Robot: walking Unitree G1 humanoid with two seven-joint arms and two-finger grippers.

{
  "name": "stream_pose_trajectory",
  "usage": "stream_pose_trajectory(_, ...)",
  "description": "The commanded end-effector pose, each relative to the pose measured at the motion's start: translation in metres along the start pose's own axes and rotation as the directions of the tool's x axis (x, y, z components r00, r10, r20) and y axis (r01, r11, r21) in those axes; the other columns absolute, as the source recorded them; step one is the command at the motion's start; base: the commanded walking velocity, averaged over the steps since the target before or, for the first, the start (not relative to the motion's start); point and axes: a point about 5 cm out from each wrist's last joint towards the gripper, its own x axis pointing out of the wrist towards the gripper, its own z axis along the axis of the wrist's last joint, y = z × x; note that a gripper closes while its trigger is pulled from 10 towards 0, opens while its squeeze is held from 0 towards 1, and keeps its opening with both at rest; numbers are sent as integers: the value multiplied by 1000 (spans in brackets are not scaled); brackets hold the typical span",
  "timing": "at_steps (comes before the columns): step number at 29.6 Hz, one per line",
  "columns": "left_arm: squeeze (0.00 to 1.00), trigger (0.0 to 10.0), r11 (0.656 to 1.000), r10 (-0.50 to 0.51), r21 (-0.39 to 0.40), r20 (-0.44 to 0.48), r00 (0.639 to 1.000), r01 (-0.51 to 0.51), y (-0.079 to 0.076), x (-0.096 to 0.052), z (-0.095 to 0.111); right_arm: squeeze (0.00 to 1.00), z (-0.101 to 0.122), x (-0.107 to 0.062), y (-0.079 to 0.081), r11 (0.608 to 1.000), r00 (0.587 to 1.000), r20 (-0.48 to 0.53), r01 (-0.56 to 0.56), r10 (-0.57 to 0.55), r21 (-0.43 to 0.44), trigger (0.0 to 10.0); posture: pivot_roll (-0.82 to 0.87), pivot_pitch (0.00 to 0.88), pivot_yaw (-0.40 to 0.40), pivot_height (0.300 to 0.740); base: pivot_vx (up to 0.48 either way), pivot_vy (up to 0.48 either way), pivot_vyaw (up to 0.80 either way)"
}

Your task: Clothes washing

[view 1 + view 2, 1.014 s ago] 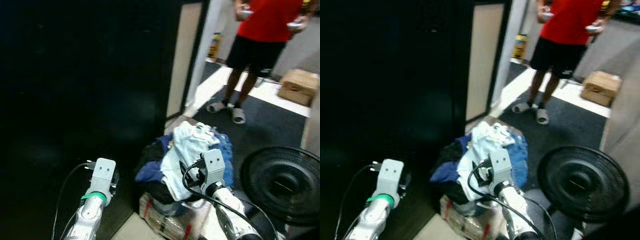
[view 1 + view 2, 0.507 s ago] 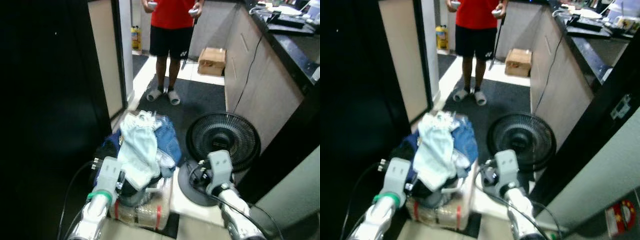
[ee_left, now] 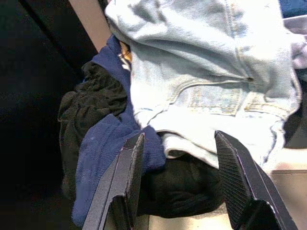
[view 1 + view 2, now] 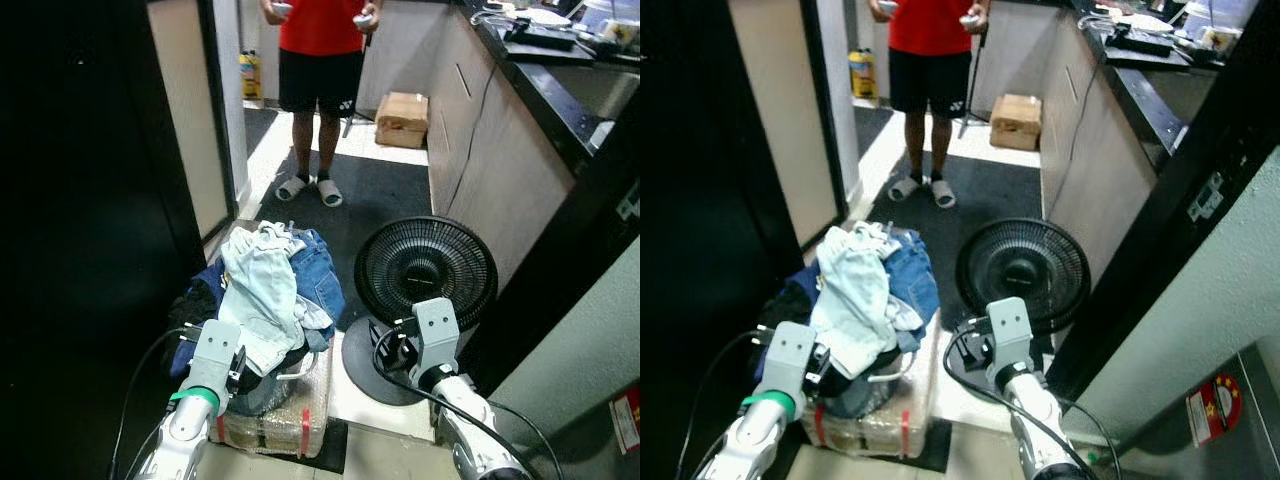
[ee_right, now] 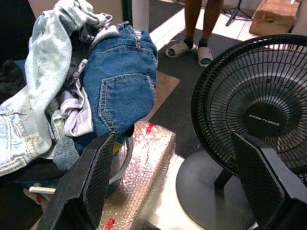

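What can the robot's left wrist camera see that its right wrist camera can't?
Only the left wrist view clearly shows the dark blue garment and the black garment tucked under the pale jeans, seen close between the open left gripper.

Only the right wrist view shows the black floor fan, the bubble-wrapped box, the dark blue jeans and a person's sandalled feet, beyond the open right gripper.

Both show the light blue jeans on the clothes pile.

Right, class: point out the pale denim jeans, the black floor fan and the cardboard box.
pale denim jeans (image 4: 262, 290), left eye view, on the leg draped over the pile.
black floor fan (image 4: 428, 268), left eye view, on the centre of its grille.
cardboard box (image 4: 402, 108), left eye view, on its top face.
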Motion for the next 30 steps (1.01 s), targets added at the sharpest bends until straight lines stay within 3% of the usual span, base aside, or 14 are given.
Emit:
stream_pose_trajectory(1, 0, 10000, 1000, -5, 6, -1, 1000, 5, -1, -3, -4, 0, -4, -2, 2, 1000, 1000, -12, -6, 6, 5, 10000, -10, 58, 21, 740, 390, 0, 0)
stream_pose_trajectory(18, 0, 10000, 1000, 3, -9, 7, 1000, -3, -2, -3, -4, 0, -6, -3, 2, 1000, 1000, -16, -8, 7, -2, 10000, -14, 63, 18, 740, 358, 0, 0)
stream_pose_trajectory(30, 0, 10000, 1000, 4, -1, -25, 1000, -4, -1, -3, -9, 0, -6, -3, 2, 1000, 1000, -19, -9, 9, -5, 10000, -12, 63, 17, 740, 0, 0, 0)
